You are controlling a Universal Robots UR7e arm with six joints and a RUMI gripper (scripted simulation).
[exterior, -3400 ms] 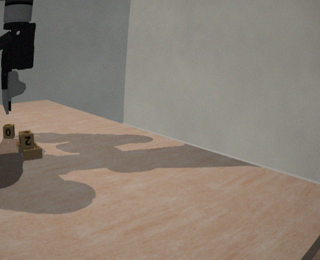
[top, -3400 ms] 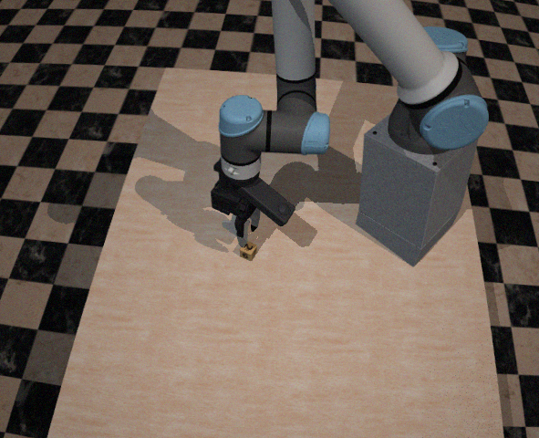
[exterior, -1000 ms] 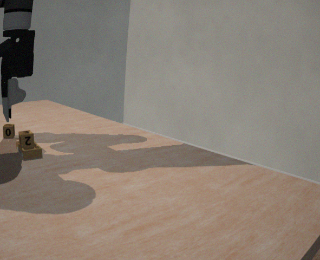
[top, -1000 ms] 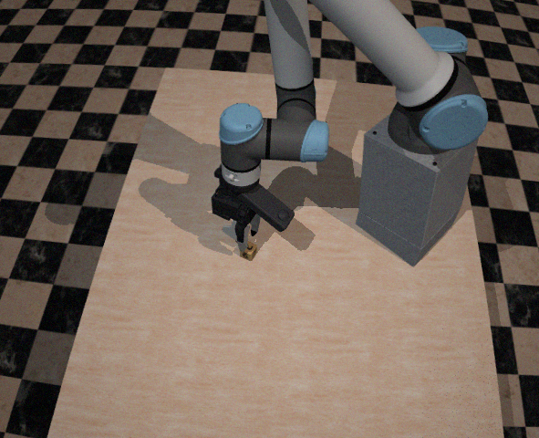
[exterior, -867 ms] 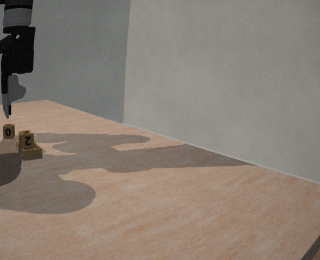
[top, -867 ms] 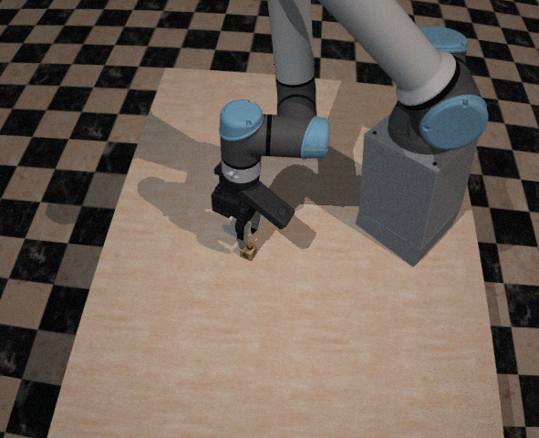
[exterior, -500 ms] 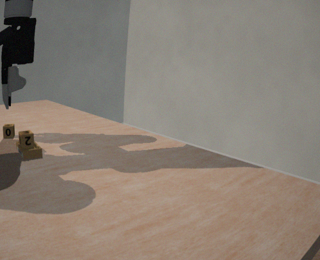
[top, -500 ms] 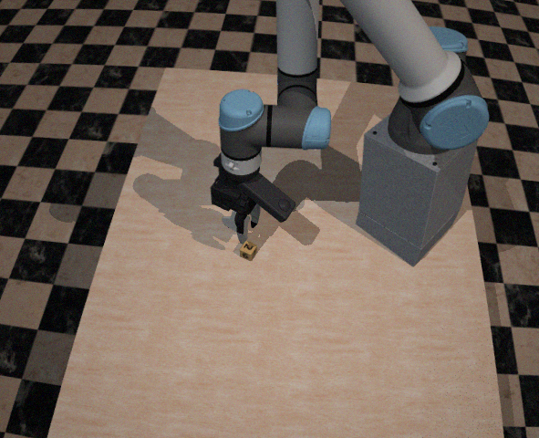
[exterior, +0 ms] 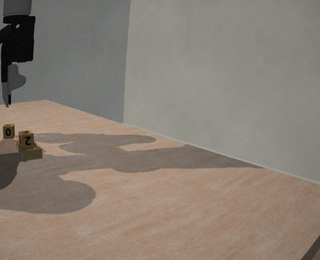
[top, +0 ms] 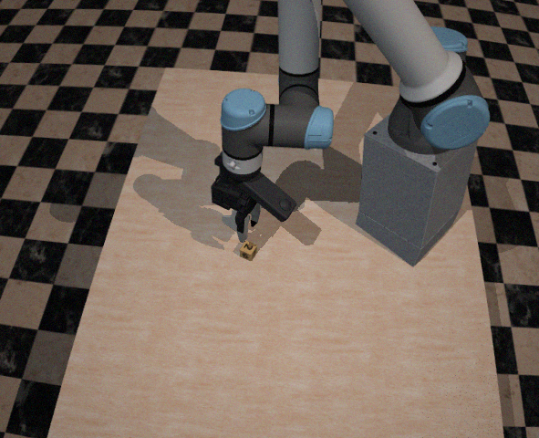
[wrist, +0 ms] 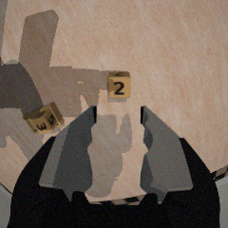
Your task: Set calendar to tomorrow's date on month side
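Note:
A wooden cube [top: 248,250] [exterior: 8,131] [wrist: 119,85] stands loose on the table beside the tray. A 2 is on its top, and a 0 faces the exterior view. The other cube [exterior: 26,138] [wrist: 44,118] sits in the small wooden tray [exterior: 33,153]. Its side towards the exterior camera shows a 2 that looks upside down; a 5 and a 3 show in the wrist view. The month's name cannot be made out. My gripper [top: 248,231] [exterior: 8,105] [wrist: 118,107] is open and empty, above the loose cube. The arm hides the tray in the top view.
The arm's grey pedestal [top: 397,198] stands on the table [top: 278,339] [exterior: 196,209] to the right in the top view. The arm's shadows fall across the tray area. A wall [exterior: 224,84] rises behind the table in the exterior view.

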